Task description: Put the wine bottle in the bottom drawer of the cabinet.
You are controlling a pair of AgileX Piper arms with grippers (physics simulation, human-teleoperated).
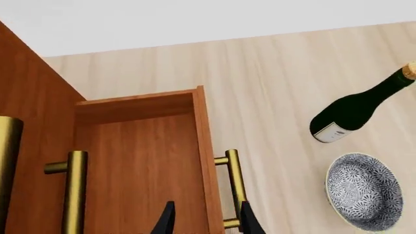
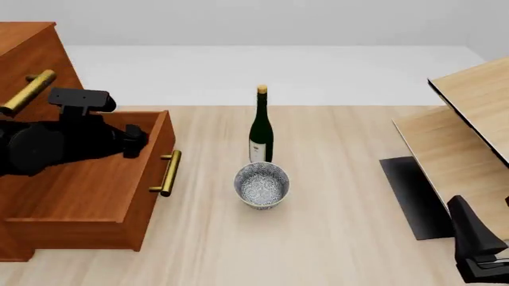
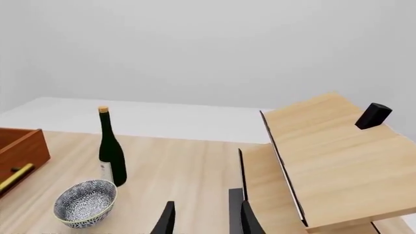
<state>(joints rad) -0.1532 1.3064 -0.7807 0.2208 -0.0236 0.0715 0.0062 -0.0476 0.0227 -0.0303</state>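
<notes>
Our left arm reaches in over the open drawer, lying roughly level above its cavity, wrist camera housing on top. Left gripper shows only two dark fingertips at the wrist view's edge, spread apart with nothing between them, so we read it as parted and empty; one tip sits just beside the drawer handle, and we can't tell whether it touches. From the front the gripper itself shows at the right end of the arm. The drawer is pulled well out of the cabinet, inside bare wood; the cabinet is cut off at the frame edge, with one upper handle visible. Our right arm sits low, well away from the drawer on the far side of the table, mostly cut off. Right gripper also shows only two tips, apart, holding nothing, pointing over the table toward the pale furniture, whose lower part is out of view. The bottle stands upright on the table, well apart from the drawer front, untouched by either arm. A patterned bowl sits just in front of it, hiding the bottle's base from the front; contact between them is unclear.
</notes>
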